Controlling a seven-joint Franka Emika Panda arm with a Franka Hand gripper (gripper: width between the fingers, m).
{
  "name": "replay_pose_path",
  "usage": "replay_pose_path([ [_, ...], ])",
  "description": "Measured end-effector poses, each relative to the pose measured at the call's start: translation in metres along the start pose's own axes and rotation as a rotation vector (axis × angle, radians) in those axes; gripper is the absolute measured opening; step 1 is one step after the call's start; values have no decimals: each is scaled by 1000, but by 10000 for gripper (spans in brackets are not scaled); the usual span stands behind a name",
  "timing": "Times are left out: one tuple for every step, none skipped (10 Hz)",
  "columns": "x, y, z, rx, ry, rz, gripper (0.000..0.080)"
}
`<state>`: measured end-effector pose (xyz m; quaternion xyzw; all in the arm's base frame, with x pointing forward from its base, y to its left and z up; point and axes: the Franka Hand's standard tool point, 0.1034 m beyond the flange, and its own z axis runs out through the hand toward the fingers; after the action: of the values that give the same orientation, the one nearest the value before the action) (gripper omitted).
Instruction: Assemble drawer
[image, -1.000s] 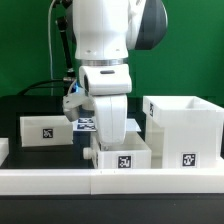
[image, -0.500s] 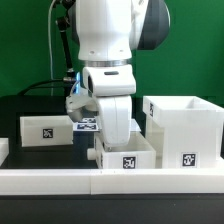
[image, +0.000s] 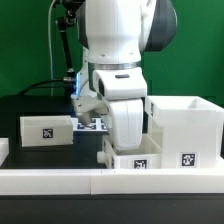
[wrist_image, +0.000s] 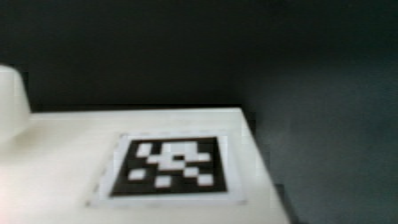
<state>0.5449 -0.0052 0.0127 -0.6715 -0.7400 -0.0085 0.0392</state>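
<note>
- White robot pincer (image: 127, 147) hangs low at a shallow tray (image: 120, 163) of the drawer. Its fingers are hidden by the arm and the tray wall, so its grip cannot be told.
- The tray sits on the black worktop (image: 20, 105) just behind the low border rail (image: 60, 181), just beside the large casing (image: 185, 125) on the exterior view's right.
- A second tray (image: 47, 131) lies well apart on the exterior view's left.
- The marker board (image: 92, 125) lies between that tray and the arm.
- The blurred wrist view shows a square tag (wrist_image: 169, 165) on a white surface.
</note>
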Motion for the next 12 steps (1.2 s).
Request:
replay_pose_path([
  [0, 0, 0, 0, 0, 1, 41],
  [0, 0, 1, -10, 0, 1, 41],
  [1, -1, 2, -7, 1, 0, 41],
  [3, 0, 3, -7, 1, 1, 41],
  [5, 0, 3, -7, 1, 5, 41],
  [7, 1, 3, -7, 1, 4, 41],
  [9, 1, 4, -8, 1, 0, 41],
  [11, 2, 4, -11, 1, -1, 41],
  [14, 2, 4, -12, 0, 1, 41],
  [16, 3, 4, -17, 0, 5, 41],
  [18, 4, 4, -22, 0, 10, 41],
  [21, 5, 4, -26, 1, 20, 41],
])
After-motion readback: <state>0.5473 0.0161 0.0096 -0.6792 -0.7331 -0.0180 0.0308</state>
